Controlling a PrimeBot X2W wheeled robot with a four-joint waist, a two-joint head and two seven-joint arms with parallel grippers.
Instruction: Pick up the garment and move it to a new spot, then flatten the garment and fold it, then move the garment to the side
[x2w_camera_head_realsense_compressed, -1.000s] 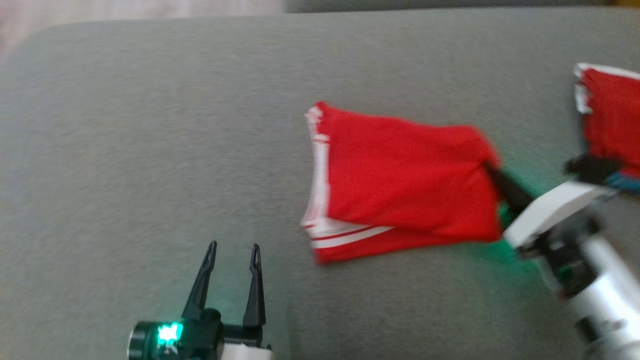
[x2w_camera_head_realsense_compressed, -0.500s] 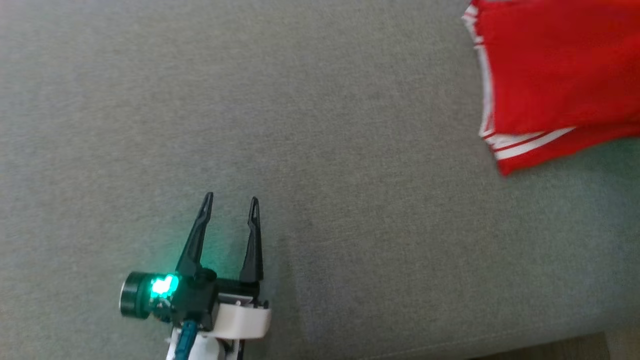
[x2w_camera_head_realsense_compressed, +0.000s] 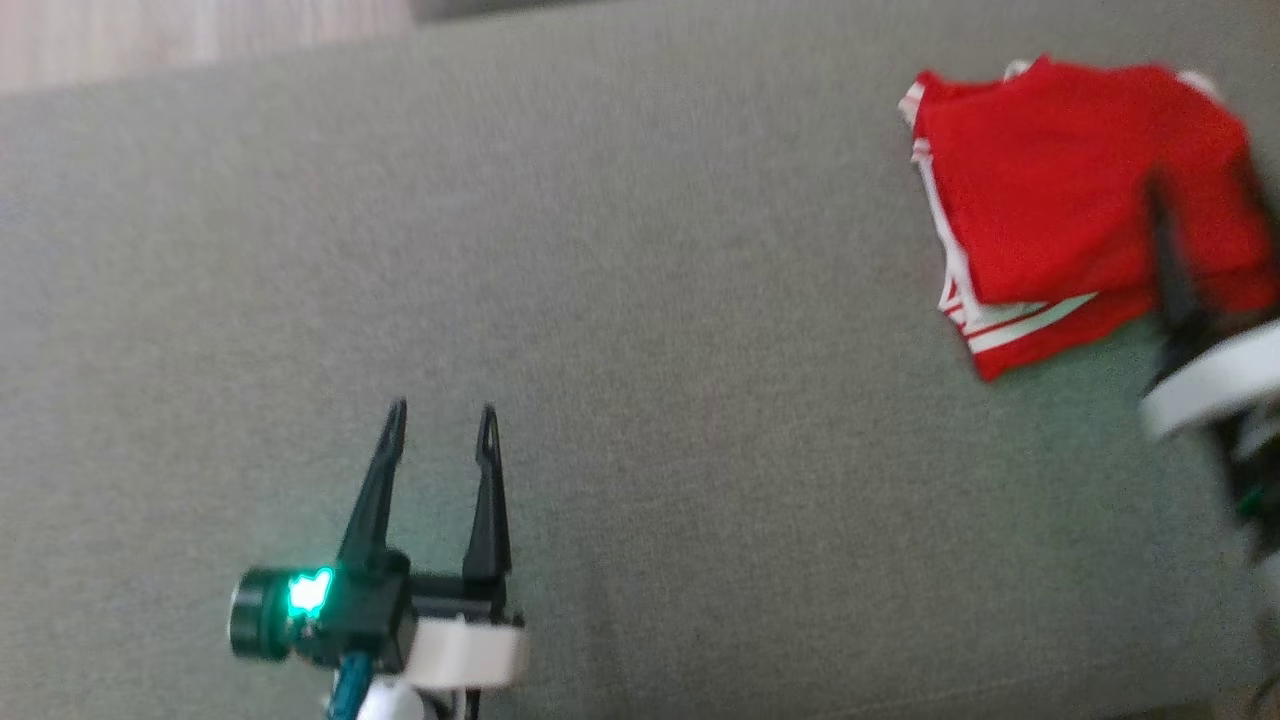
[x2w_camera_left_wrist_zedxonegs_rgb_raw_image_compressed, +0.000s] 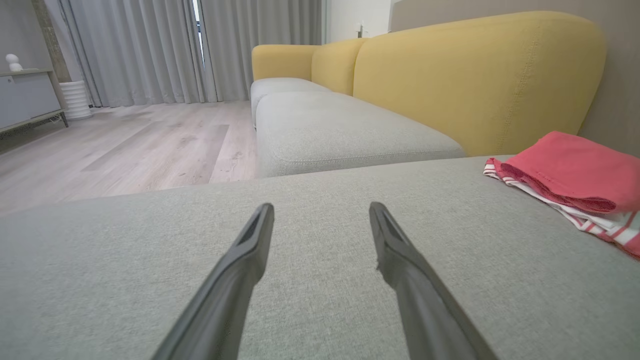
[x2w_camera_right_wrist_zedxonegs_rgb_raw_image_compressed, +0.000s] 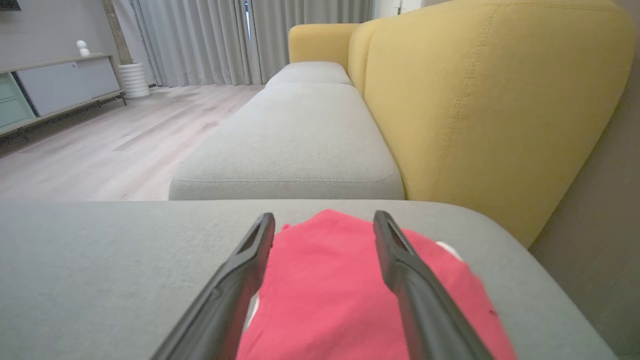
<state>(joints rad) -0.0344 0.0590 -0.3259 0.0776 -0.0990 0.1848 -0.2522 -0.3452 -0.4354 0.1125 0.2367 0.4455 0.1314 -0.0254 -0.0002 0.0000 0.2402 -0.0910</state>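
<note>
Grey sofa seat (x2w_camera_head_realsense_compressed: 640, 300) takes up most of the head view, with bare fabric across the middle. Yellow backrest (x2w_camera_left_wrist_zedxonegs_rgb_raw_image_compressed: 475, 75) sits behind it in both wrist views, with wood floor (x2w_camera_left_wrist_zedxonegs_rgb_raw_image_compressed: 125, 145) and curtains (x2w_camera_left_wrist_zedxonegs_rgb_raw_image_compressed: 150, 50) further off.

Garment (x2w_camera_head_realsense_compressed: 1050, 190): red shorts with white stripes, folded into a compact stack. It lies flat at the far right end of the seat, close to the backrest, with the striped hems facing the open middle of the seat. Judging by the fold and the spot, this looks like the last step, moving it to the side, and it's close to finished.

Right gripper (x2w_camera_right_wrist_zedxonegs_rgb_raw_image_compressed: 324, 216): fingers spread wide over the garment, red cloth showing between and under them, nothing pinched. Can't tell if the tips touch the cloth, and the head view is blurred there.

Left gripper (x2w_camera_head_realsense_compressed: 437, 412): also wide open and empty, low over bare seat, well apart from the garment.

To do this well, lift the right gripper straight up off the stack before pulling back, so a finger doesn't snag the top layer and drag the fold open. Keep the fingers apart while clearing. The left arm has no job here. Risk: the cloth looks thin, so the top layer would likely slide easily on the one below.
</note>
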